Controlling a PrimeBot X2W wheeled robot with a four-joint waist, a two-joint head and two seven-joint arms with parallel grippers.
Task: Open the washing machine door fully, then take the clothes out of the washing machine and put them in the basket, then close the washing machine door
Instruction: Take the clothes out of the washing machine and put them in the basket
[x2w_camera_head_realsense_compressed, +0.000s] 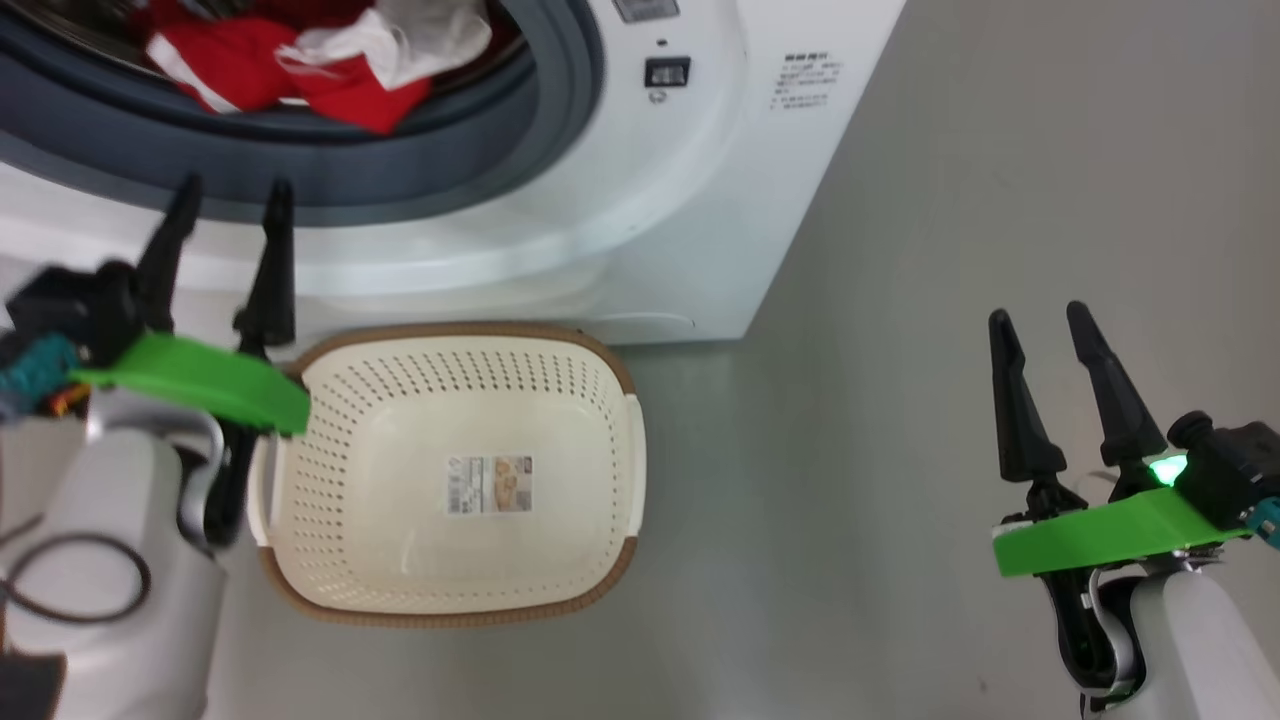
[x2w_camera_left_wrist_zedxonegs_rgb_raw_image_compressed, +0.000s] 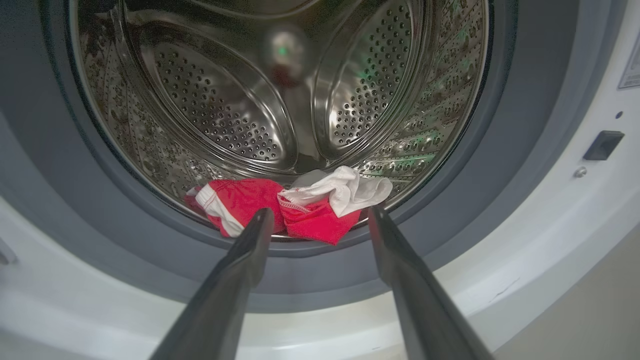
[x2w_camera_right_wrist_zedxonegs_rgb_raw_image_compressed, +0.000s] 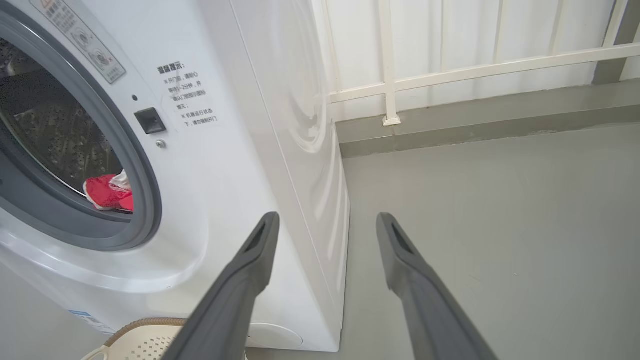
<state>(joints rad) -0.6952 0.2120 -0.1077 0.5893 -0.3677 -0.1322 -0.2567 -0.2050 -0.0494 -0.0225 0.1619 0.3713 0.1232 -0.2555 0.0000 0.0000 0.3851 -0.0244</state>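
Your left end effector stands wide and empty, its fingers pointing at the lower lip of the grey rubber ring. In the left wrist view the tips frame the clothes but stop short of them. The clothes lie at the front edge of the steel drum; they are red pieces with white cloth on top, and one red corner laps onto the ring. The basket sits on the floor just before the washing machine; its far rim lies close under the machine's front, and its left rim is just beside your left wrist. Your right end effector is also wide and empty, well apart to the right past the machine's corner. Ahead of it, bare grey floor runs open to a white railing at the wall.
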